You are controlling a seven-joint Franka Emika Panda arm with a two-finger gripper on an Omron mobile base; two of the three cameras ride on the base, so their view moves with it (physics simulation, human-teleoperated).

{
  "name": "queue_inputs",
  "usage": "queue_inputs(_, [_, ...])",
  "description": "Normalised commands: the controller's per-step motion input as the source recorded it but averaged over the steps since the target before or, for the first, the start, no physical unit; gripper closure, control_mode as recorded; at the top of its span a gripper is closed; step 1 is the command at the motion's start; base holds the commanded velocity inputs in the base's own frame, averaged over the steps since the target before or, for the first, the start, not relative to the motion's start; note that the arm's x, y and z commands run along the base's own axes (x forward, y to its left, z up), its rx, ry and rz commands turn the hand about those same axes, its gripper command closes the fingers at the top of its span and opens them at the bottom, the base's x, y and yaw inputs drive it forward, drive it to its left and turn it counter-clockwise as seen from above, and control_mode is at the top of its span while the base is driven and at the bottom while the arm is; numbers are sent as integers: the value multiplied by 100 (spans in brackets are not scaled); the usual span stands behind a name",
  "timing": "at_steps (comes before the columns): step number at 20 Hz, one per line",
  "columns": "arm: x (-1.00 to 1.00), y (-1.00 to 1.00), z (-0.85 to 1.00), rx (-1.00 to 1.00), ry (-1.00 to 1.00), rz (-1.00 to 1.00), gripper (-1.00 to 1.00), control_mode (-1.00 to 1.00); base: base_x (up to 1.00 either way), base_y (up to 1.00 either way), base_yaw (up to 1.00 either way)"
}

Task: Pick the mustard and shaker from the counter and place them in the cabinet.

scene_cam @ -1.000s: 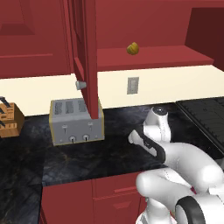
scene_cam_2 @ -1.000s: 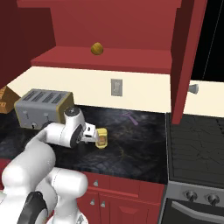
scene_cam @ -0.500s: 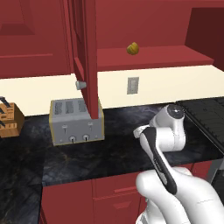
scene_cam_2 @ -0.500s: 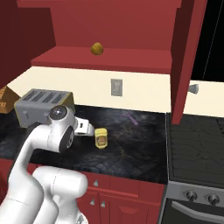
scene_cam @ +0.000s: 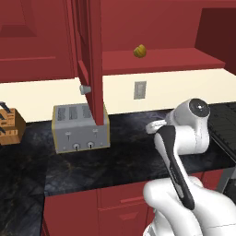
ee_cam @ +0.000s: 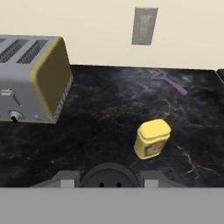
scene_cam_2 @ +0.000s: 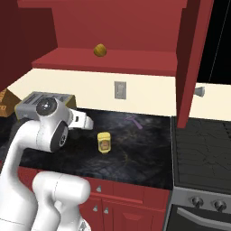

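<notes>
The mustard (scene_cam_2: pixel 104 142) (ee_cam: pixel 152 138), a squat yellow bottle, stands upright on the black marbled counter (scene_cam_2: pixel 140 155) (scene_cam: pixel 120 159). My gripper (scene_cam_2: pixel 89 122) hovers above the counter, to the left of the bottle and apart from it, open with nothing between its fingers. In the hand view the bottle sits low and right of centre. In the left base view my own arm hides the bottle. The shaker is out of view. The dark red cabinet shelf (scene_cam_2: pixel 113 63) (scene_cam: pixel 156 60) lies above the counter, its tall door (scene_cam_2: pixel 191 58) (scene_cam: pixel 91 55) standing open.
A grey toaster (scene_cam: pixel 80 126) (ee_cam: pixel 33 78) stands at the left of the counter, with a knife block (scene_cam: pixel 7 126) beyond it. A rounded orange-yellow lump (scene_cam_2: pixel 100 50) rests on the shelf. A purple item (ee_cam: pixel 168 82) lies near the wall outlet (scene_cam_2: pixel 119 90). The stove (scene_cam_2: pixel 203 153) borders the counter's right.
My arm has folded upward and back. The gripper, right beside the mustard a second ago, has drawn away to its left. The bottle has stayed put.
</notes>
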Motion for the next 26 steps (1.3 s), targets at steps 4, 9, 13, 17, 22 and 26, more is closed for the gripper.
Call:
queue_inputs(4, [-8, -2, 100, 0, 4, -8, 100, -100, 0, 0, 0])
queue_inputs(9, [-7, -12, 95, 0, 2, -6, 100, -100, 0, 0, 0])
queue_inputs(13, [-1, -18, 80, 1, 0, -1, 100, -100, 0, 0, 0])
queue_inputs(17, [0, -8, 55, 2, -1, 0, 100, -100, 0, 0, 0])
queue_inputs(22, [2, -1, 19, 0, -12, 0, 100, -100, 0, 0, 0])
queue_inputs(26, [24, 0, 36, 1, -15, 0, 100, -100, 0, 0, 0])
